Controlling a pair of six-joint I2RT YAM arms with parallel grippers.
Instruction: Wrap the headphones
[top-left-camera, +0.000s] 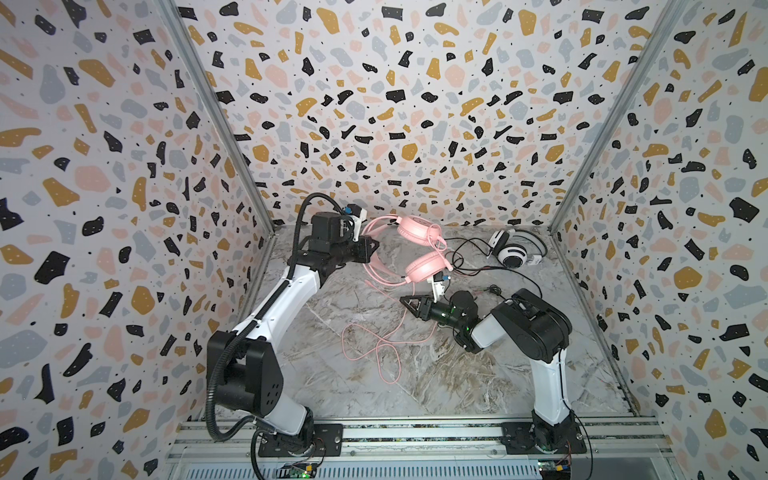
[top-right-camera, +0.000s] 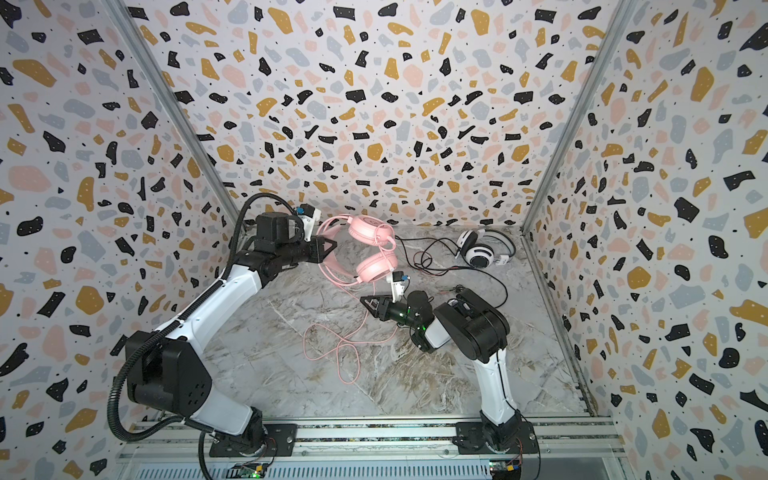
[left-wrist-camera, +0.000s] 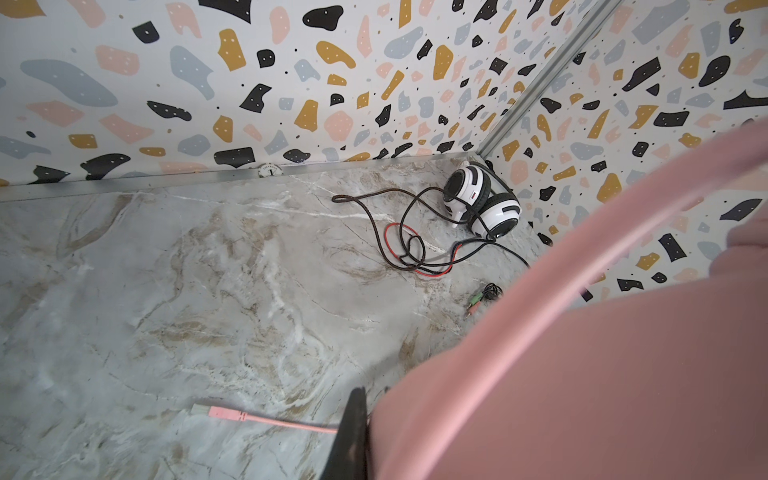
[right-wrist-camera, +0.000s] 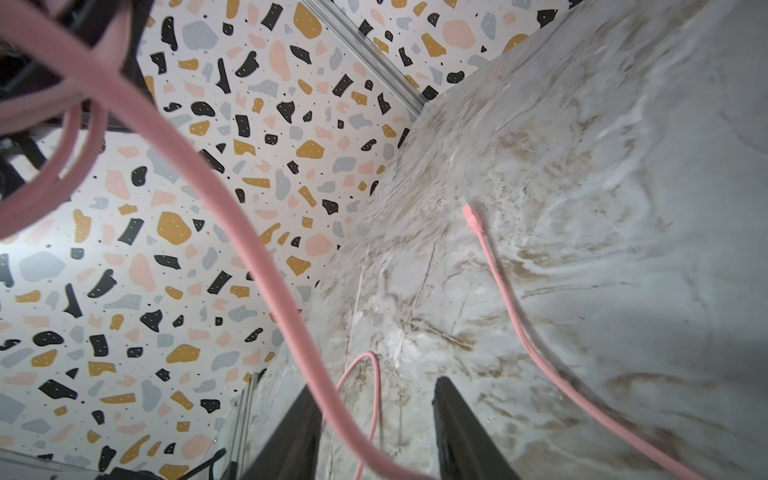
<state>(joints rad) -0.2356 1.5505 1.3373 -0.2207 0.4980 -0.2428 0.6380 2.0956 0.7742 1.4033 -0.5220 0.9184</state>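
Observation:
The pink headphones (top-left-camera: 420, 249) hang lifted near the back of the table, with my left gripper (top-left-camera: 371, 249) shut on the headband. In the left wrist view the pink headband (left-wrist-camera: 582, 353) fills the near side beside one black finger (left-wrist-camera: 353, 436). The pink cord (top-left-camera: 386, 345) trails down and loops on the marble; its plug (left-wrist-camera: 220, 412) lies flat. Just below the lower ear cup, my right gripper (top-left-camera: 408, 302) is open. The pink cord (right-wrist-camera: 291, 316) passes loosely between its fingers (right-wrist-camera: 457, 432). The white-and-black headphones (top-left-camera: 515, 249) lie at the back right.
Thin black and red cords (top-left-camera: 469, 259) from the white-and-black headset sprawl across the marble table (top-left-camera: 478, 374) between the two headsets, ending in small plugs (left-wrist-camera: 478, 301). Patterned walls (top-left-camera: 124, 208) close in the left, back and right sides.

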